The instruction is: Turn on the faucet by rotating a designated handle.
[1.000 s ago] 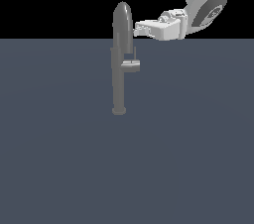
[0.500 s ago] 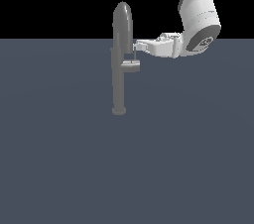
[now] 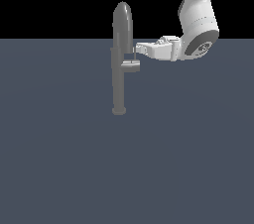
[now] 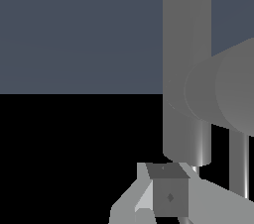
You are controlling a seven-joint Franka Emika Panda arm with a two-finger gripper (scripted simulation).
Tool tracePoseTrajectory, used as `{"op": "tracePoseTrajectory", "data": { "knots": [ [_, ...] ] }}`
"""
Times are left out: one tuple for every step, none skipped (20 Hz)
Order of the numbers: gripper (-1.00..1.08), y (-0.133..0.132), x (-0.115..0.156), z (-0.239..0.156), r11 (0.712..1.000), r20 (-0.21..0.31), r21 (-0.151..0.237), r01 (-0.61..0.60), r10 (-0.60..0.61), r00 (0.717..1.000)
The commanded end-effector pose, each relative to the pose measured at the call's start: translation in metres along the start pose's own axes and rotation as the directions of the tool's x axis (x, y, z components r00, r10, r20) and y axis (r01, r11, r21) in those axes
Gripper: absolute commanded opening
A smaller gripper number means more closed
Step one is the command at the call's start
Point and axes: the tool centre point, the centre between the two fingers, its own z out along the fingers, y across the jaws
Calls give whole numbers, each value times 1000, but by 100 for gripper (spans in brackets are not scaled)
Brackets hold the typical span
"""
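Beside faucet (image 3: 119, 59) column, claw (image 3: 139, 48) above handle (image 3: 131, 66); both views show fingertips (image 4: 168, 196), aperture unclear.

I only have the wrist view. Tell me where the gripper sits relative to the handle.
Observer: In the exterior view the gripper reaches in level from that view's right. Its tips are just above the handle stub and end at the top of the thin rod. I cannot tell whether they touch it.
Operator: Now give me the faucet's full shape and stance.
Observer: The faucet stands upright on a small round base flange. Its arched spout top rises above the gripper's level.
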Motion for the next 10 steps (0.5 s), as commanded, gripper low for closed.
{"op": "tracePoseTrajectory", "data": {
  "knots": [
    [-100, 3, -2, 0, 1000, 0, 1, 0, 0, 1000],
    [-100, 5, -2, 0, 1000, 0, 1, 0, 0, 1000],
    [-100, 7, -3, 0, 1000, 0, 1, 0, 0, 1000],
    [-100, 9, -4, 0, 1000, 0, 1, 0, 0, 1000],
    [-100, 11, -5, 0, 1000, 0, 1, 0, 0, 1000],
    [-100, 13, -6, 0, 1000, 0, 1, 0, 0, 1000],
    [-100, 15, -7, 0, 1000, 0, 1, 0, 0, 1000],
    [-100, 17, -8, 0, 1000, 0, 1, 0, 0, 1000],
    [-100, 20, -9, 0, 1000, 0, 1, 0, 0, 1000],
    [-100, 22, -10, 0, 1000, 0, 1, 0, 0, 1000]
  ]
}}
